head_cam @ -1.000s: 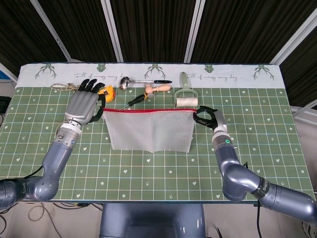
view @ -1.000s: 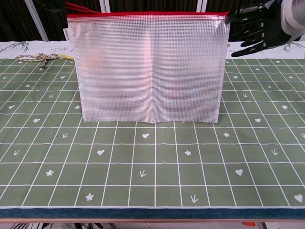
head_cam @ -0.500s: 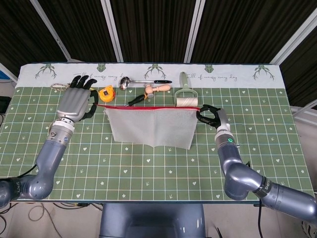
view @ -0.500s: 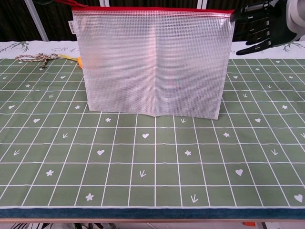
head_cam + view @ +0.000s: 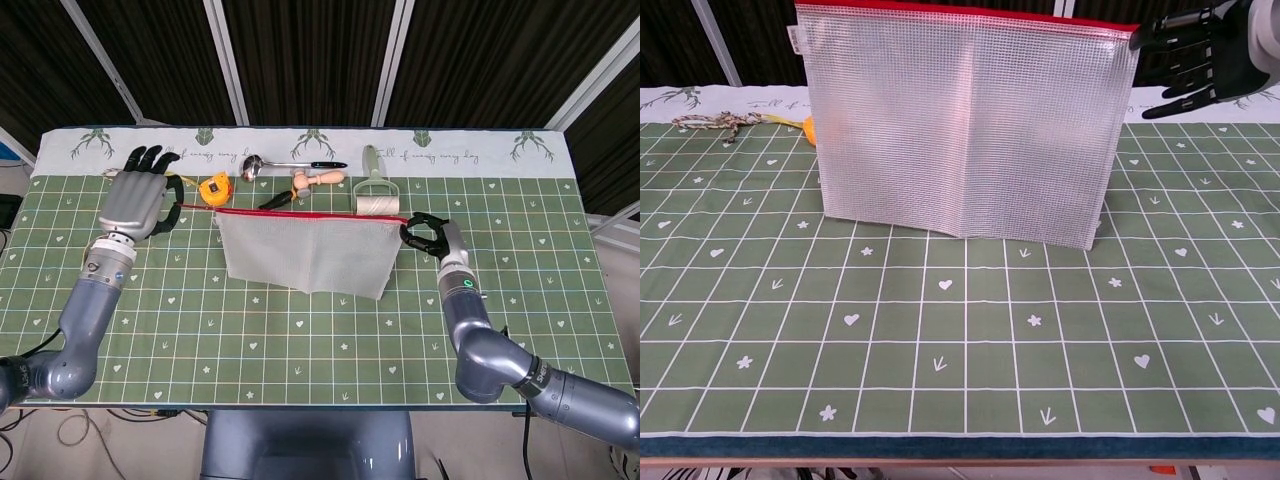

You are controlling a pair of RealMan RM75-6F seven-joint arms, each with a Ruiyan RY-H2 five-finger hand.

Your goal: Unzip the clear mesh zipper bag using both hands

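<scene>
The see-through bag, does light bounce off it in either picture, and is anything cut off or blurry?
Chest view: the bag shows pale vertical sheen down its middle, and its red top edge runs out of frame; the right hand is partly cropped. Head view: sharp and evenly lit, the bag dull grey, no glare.

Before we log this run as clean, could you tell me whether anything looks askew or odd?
Yes: the clear mesh zipper bag with the red zip hangs tilted, its bottom edge slanting. The right hand pinches its top corner. The left hand is well off to the side, with a thin red strand running from it to the bag.
</scene>
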